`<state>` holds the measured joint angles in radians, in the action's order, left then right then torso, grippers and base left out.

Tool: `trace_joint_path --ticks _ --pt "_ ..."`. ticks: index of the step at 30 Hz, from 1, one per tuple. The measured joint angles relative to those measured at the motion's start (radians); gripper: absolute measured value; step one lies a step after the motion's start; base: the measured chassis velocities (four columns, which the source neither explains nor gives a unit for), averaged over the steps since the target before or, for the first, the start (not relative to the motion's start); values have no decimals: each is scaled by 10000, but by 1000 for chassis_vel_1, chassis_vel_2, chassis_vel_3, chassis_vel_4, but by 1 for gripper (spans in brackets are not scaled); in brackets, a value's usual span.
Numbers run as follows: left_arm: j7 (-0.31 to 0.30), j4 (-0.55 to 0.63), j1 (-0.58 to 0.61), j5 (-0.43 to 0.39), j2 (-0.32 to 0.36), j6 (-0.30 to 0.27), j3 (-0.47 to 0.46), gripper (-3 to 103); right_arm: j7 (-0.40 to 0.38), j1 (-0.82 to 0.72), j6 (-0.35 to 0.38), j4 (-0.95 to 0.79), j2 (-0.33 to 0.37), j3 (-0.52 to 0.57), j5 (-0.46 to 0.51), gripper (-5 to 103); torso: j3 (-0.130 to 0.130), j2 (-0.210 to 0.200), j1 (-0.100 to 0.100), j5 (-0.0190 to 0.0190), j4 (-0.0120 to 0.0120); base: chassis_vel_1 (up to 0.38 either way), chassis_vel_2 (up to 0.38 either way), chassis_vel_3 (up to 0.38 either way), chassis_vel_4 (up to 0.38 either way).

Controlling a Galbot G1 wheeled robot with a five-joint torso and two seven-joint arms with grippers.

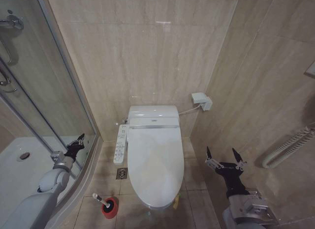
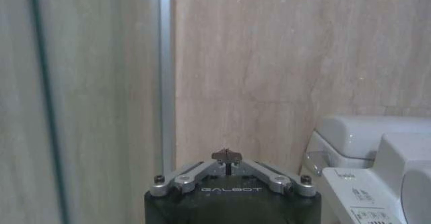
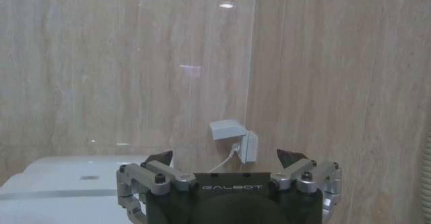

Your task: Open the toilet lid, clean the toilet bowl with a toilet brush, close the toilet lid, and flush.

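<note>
The white toilet lid (image 1: 155, 160) lies closed over the toilet bowl, with a small green-and-yellow tag (image 1: 175, 201) at its front edge. A side control panel (image 1: 119, 144) runs along the bowl's left. The toilet brush (image 1: 101, 200) stands in its red holder (image 1: 110, 208) on the floor at the front left of the toilet. My left gripper (image 1: 81, 138) is shut and empty, held left of the control panel by the shower glass; its tips meet in the left wrist view (image 2: 227, 156). My right gripper (image 1: 224, 154) is open and empty, held right of the lid.
A glass shower screen (image 1: 49, 111) with a metal frame closes off the left side. A floor drain (image 1: 121, 173) lies between the toilet and the shower. A white wall socket box (image 1: 202, 100) with a cable is mounted to the right of the tank. A coiled hose (image 1: 288, 146) hangs on the right wall.
</note>
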<state>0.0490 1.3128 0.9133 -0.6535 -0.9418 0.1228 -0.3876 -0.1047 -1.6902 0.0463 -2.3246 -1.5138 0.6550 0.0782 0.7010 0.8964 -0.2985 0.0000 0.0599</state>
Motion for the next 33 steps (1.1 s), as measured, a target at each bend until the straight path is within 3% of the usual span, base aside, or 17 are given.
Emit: trace_joint_path --ticks 6,12,21,28,33 --pt "132 -322 -461 184 -47 313 381 0 0 0 0 0 0 0 0 100 0 0 0 0 0 0 0 0 0" --pt "674 -891 -1118 58 -5 531 834 0 0 0 0 0 0 0 0 100 0 0 0 1 -2 0 0 0 0" --pt "825 -1505 -1877 -12 -3 578 1438 0 0 0 0 0 0 0 0 100 0 0 0 1 -1 0 0 0 0" --pt "1491 -2893 -3042 194 -302 1136 2208 0 0 0 0 0 0 0 -1 100 0 0 -1 1 2 0 0 0 0" --pt "1711 -3453 -3526 213 -453 1157 2663 0 0 0 0 0 0 0 0 100 0 0 -1 1 -1 0 0 0 0"
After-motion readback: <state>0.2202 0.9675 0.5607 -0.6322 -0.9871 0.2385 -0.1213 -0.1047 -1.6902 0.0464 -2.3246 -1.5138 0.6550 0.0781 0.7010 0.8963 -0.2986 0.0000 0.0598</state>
